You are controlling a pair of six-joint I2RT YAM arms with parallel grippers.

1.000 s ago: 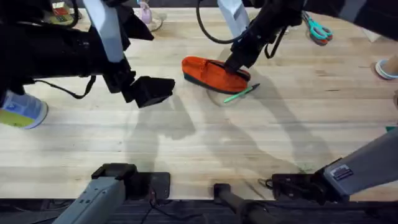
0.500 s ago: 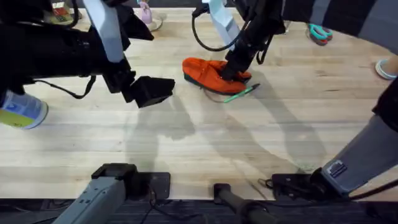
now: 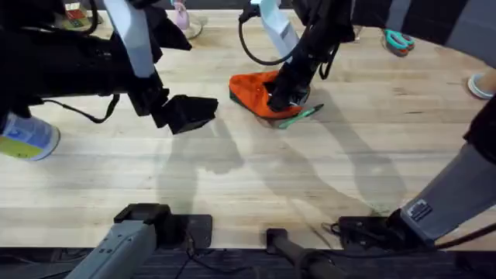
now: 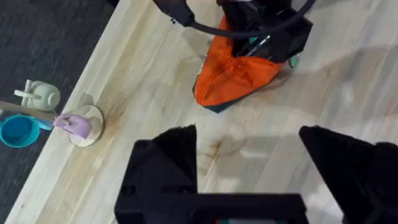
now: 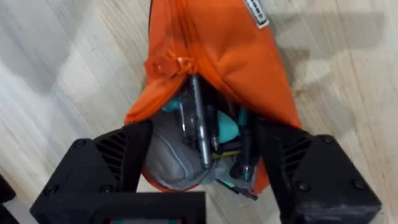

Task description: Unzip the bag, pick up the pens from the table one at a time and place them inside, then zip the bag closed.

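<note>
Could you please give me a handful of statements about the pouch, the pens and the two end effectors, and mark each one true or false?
1. The orange pencil pouch is partly unzipped, with items visible inside in the right wrist view. True.
2. The right end effector is down at the pouch's open end. True.
3. The left end effector is gripping the pouch. False: it is open, off to the pouch's side, holding nothing.
4. A mint-green pen lies on the table beside the pouch. True.
5. The teal-handled scissors lie on top of the pouch. False: they are apart from it, near the table's far edge.
</note>
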